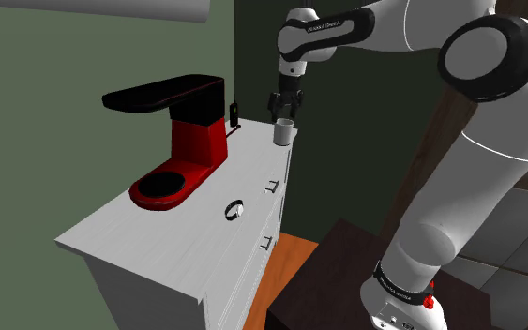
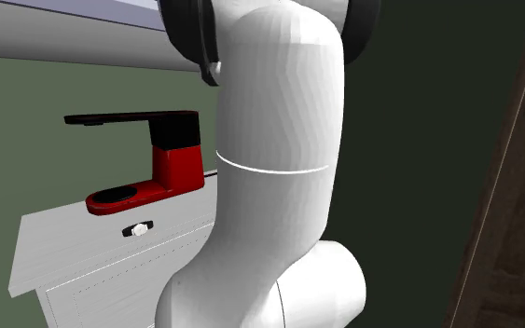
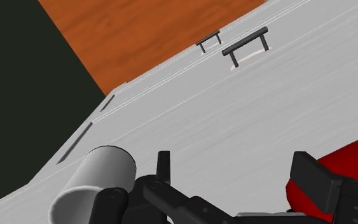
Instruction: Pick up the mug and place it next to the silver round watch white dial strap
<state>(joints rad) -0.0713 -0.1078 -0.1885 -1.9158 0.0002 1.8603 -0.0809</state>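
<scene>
Right now your hand point(image 1: 287, 109) hangs just above the pale grey mug point(image 1: 283, 133), with its fingers spread wide and nothing held. You'll find the mug upright at the far corner of the white table point(image 1: 158, 239), close to the drawer-front edge and beyond the red-and-black coffee machine point(image 1: 185, 141). The round watch point(image 1: 234, 210) lies well apart from the mug, nearer the stand, just beside the machine's red base.

A red-and-black coffee machine point(image 1: 182, 141) is standing on the white cabinet point(image 1: 158, 246) near the gripper point(image 1: 285, 112) — drawer handles point(image 1: 272, 185) jutting farther off.
</scene>
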